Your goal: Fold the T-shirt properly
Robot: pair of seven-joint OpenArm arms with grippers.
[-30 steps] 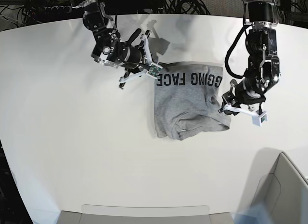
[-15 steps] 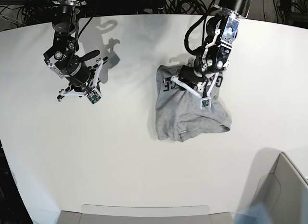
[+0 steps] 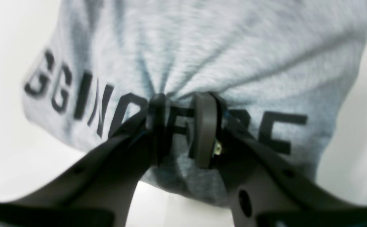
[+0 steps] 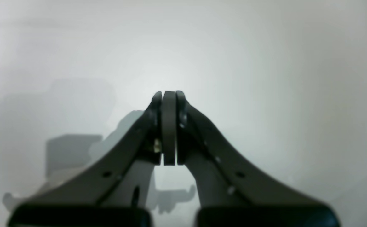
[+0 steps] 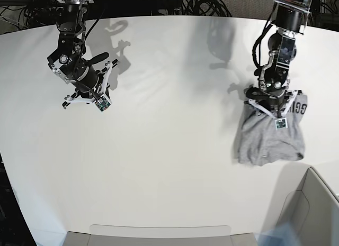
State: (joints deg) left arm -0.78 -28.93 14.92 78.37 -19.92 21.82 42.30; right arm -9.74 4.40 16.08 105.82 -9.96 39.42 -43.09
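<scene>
- Pinching a bunch of grey cloth, the left claw (image 3: 178, 126) is clamped on the T-shirt (image 3: 221, 56) right across its black lettering, and creases fan out from the pinch point in the left wrist view.
- Letters "GGIN" show to one side of the fingers (image 3: 204, 126) and part of an "E" to the other; the middle letters are gathered into the grip.
- From the base view, the T-shirt (image 5: 270, 143) sits bunched near the surface's right edge, below the left claw (image 5: 267, 106), with part of the lettering showing at its upper right.
- Its lower part rests crumpled on the white surface (image 5: 169, 166); whether the pinched upper part is lifted off the surface cannot be told.
- The right claw (image 4: 169, 126) has its fingers pressed flat together with nothing between them, over bare white surface in its own camera.
- In the base view the right claw (image 5: 85, 100) hangs near the surface's far left corner, well apart from the T-shirt.
- A grey, box-like container (image 5: 312, 209) stands at the near right corner, just beside the T-shirt's lower edge; only its rim and inner wall show, and what it holds cannot be seen.
- A pale tray-like edge (image 5: 159, 235) runs along the near edge of the surface; its contents are out of view.
- Dark cables (image 5: 201, 2) lie tangled beyond the far edge.
</scene>
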